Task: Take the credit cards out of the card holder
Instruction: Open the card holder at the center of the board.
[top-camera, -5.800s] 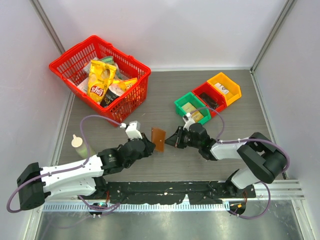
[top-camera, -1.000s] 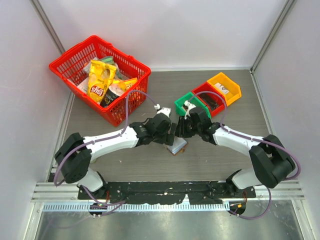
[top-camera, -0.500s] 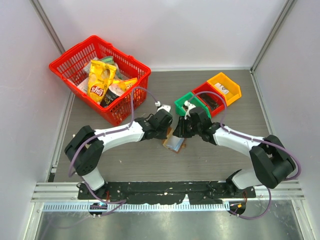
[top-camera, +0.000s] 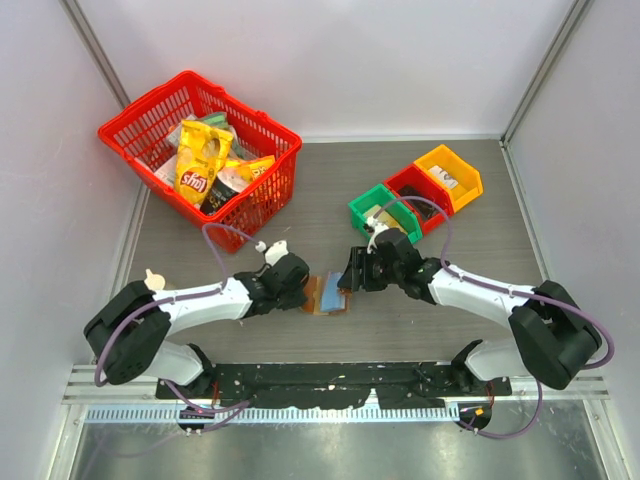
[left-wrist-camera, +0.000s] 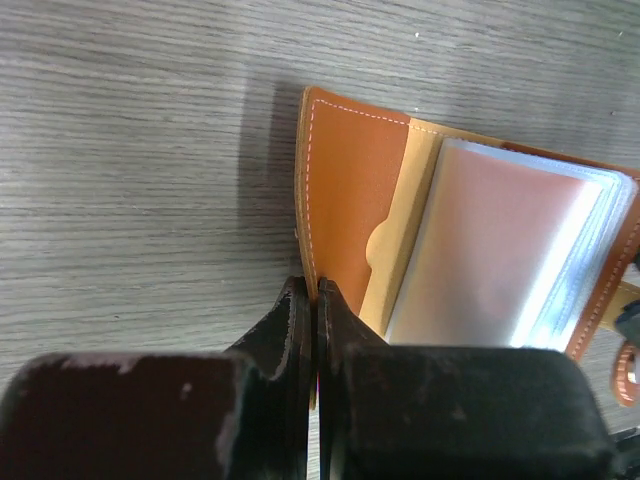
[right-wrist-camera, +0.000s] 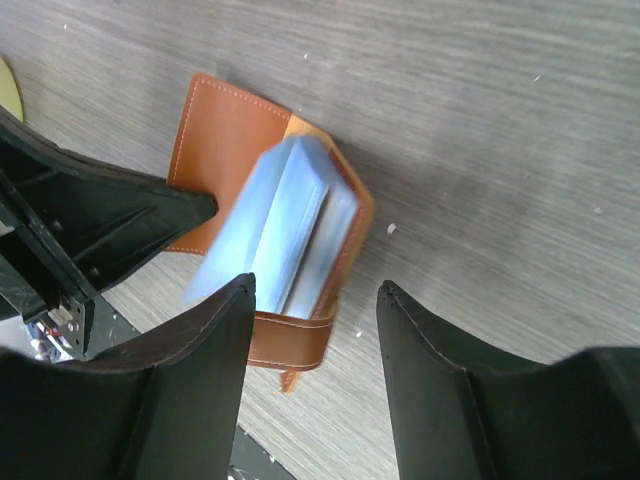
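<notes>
Open card holder (top-camera: 325, 295) shows plastic sleeves (left-wrist-camera: 500, 250); red basket (top-camera: 262, 196) holds snack bags (top-camera: 197, 165).

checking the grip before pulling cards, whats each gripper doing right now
left gripper: closed, pinching the flap edge of the card holder
right gripper: open, holding nothing

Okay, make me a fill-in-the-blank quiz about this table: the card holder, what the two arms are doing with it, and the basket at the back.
1. The left tool is ____ on the edge of the brown two-panel leather card holder.
2. The right tool points at the card holder with its jaws ____.
3. The yellow snack bags lie in the ____ plastic basket.

Missing words: shut; open; red.
</notes>
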